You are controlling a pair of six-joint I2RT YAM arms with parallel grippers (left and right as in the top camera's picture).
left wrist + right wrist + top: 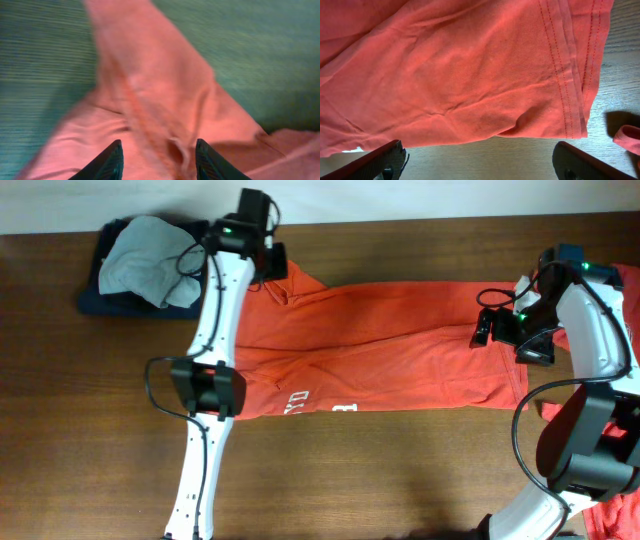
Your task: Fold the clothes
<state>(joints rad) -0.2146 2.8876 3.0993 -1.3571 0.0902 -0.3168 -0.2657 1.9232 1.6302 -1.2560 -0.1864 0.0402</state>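
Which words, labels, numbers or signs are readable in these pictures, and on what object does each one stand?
Overhead view: white print on the orange-red T-shirt, along its lower edge in the picture. Only cut-off letter fragments show, too small to read.
Right wrist view: a white sliver at the shirt's edge, unreadable.
Left wrist view: no text.

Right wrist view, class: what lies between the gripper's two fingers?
Bare wooden table, with the orange-red T-shirt's hemmed edge just beyond, shown in the right wrist view.
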